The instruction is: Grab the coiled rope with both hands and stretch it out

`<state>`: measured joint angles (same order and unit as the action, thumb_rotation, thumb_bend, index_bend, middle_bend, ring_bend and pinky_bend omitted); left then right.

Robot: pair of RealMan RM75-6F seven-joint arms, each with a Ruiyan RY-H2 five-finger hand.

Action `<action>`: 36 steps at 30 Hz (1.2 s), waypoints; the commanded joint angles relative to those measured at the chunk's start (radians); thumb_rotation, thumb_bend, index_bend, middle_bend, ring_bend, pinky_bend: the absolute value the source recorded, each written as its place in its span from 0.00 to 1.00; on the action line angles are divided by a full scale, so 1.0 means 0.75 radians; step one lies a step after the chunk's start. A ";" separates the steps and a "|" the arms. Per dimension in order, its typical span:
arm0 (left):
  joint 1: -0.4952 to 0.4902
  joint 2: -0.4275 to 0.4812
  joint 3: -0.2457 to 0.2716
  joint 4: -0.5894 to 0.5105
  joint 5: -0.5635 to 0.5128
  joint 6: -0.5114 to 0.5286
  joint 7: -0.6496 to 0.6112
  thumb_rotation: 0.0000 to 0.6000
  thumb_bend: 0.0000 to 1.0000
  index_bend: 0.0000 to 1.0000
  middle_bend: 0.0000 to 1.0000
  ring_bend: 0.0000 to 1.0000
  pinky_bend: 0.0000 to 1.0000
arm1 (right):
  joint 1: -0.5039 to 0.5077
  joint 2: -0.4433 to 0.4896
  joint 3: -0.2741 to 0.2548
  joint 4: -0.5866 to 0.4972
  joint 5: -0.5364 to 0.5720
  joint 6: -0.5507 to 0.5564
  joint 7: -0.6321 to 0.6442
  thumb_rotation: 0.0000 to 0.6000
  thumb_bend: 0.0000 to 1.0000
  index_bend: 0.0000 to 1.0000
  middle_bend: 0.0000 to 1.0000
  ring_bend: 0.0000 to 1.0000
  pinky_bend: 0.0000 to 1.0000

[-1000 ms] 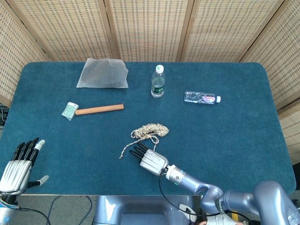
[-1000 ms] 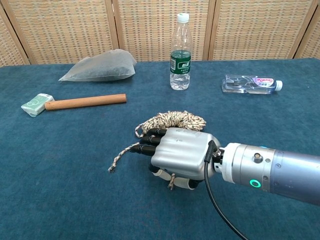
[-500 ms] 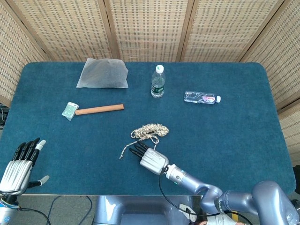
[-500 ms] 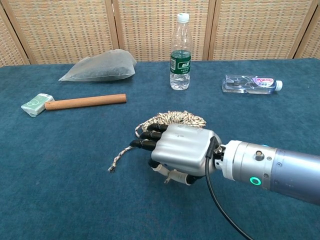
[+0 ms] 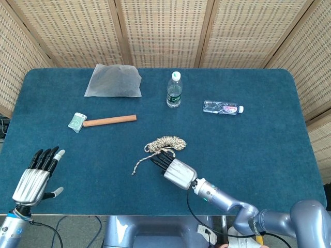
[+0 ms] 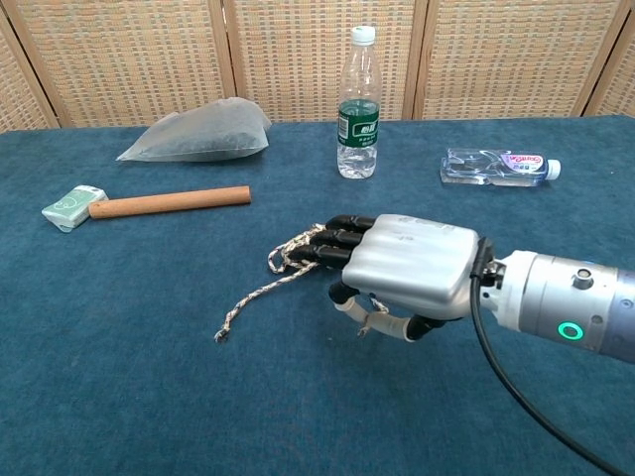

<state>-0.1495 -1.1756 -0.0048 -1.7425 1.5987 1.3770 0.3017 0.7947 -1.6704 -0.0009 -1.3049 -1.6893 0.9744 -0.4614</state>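
The right hand's fingers (image 6: 337,238) now reach forward over the near side of the coiled rope (image 5: 166,143), extended and close together; the index finger and thumb pinch a strand. The right hand (image 5: 173,168) has slid up and to the right since a second ago, from beside the loose tail (image 6: 260,296) onto the coil itself. It already has a first grasp, on the rope's short end.

The left hand (image 5: 36,176) has moved a little toward the rope, fingers spread, holding nothing, and remains well apart from it near the front left corner of the surface (image 5: 269,150). It will need to cross open cloth to reach the tail.

The rope lies mid-surface, with free room to either side for stretching. Behind it, well apart, stand an upright bottle (image 5: 175,90), a bottle lying on its side (image 5: 222,107), a wooden stick (image 5: 109,121) touching a small green packet (image 5: 77,122), and a grey bag (image 5: 114,81).
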 commanded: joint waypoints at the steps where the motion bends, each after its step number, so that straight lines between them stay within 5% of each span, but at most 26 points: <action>1: -0.106 -0.075 -0.036 0.096 0.087 -0.079 0.032 1.00 0.06 0.08 0.00 0.00 0.00 | -0.005 0.014 -0.009 0.002 -0.010 0.010 0.012 1.00 0.57 0.60 0.00 0.00 0.00; 9: -0.382 -0.227 -0.044 0.374 0.377 -0.216 0.022 1.00 0.15 0.29 0.00 0.00 0.00 | -0.002 0.054 -0.012 -0.010 -0.022 0.016 -0.002 1.00 0.57 0.60 0.00 0.00 0.00; 15: -0.523 -0.348 -0.028 0.596 0.479 -0.247 -0.081 1.00 0.19 0.35 0.00 0.00 0.00 | 0.001 0.065 -0.014 -0.008 -0.015 0.000 -0.007 1.00 0.57 0.60 0.00 0.00 0.00; 36: -0.761 -0.691 0.074 1.082 0.534 -0.253 -0.233 1.00 0.25 0.43 0.00 0.00 0.00 | 0.024 0.092 0.000 0.020 0.019 -0.052 -0.044 1.00 0.57 0.60 0.00 0.00 0.00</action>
<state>-0.7132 -1.6852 0.0454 -0.9386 2.0023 1.1887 0.1339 0.8125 -1.6019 -0.0009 -1.2900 -1.6755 0.9353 -0.4945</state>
